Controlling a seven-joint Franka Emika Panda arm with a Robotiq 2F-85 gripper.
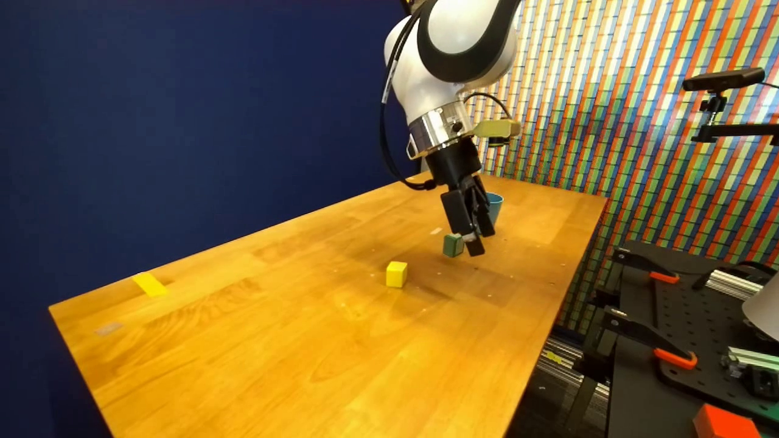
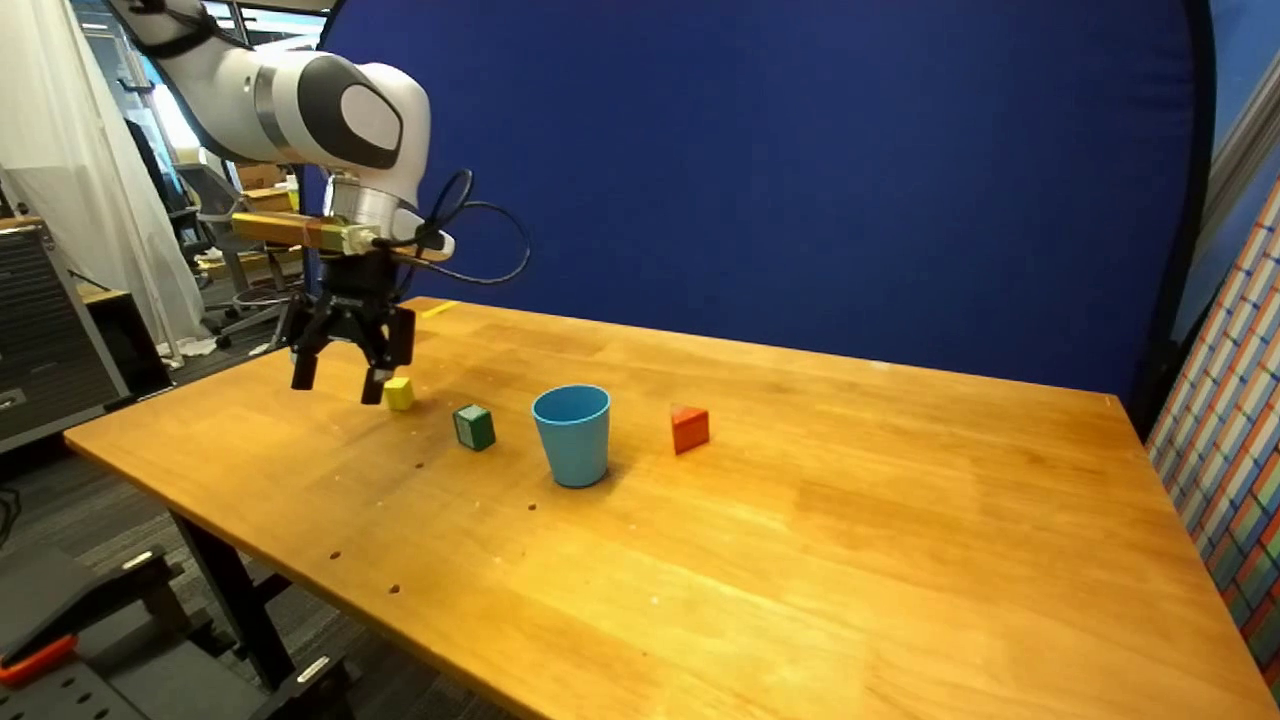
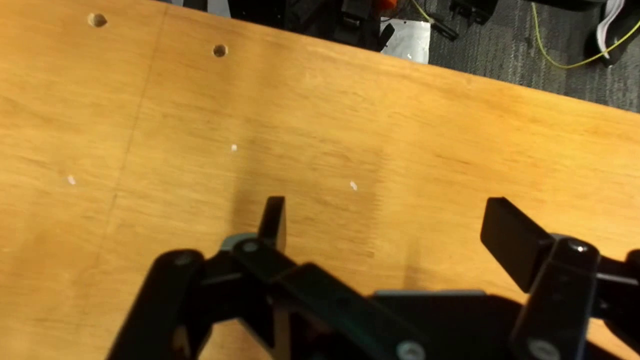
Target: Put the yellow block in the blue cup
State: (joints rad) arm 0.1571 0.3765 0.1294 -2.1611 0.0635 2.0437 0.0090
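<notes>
On the wooden table (image 2: 850,560), the yellow block (image 1: 397,275) sits near the green block (image 2: 474,427), outside the cup (image 2: 573,445). The gripper (image 2: 338,383) hangs empty, jaws apart; the block looks light and stiff, probably best pinched across two opposite side faces.

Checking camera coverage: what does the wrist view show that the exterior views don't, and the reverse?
Only the wrist view: a thin yellow cable curving at upper right.
Only the exterior views: in both, the yellow block, green block, blue cup, yellow tape strip and white arm; in an exterior view, a red block.
Shared: the wooden table and the gripper, jaws apart.
</notes>
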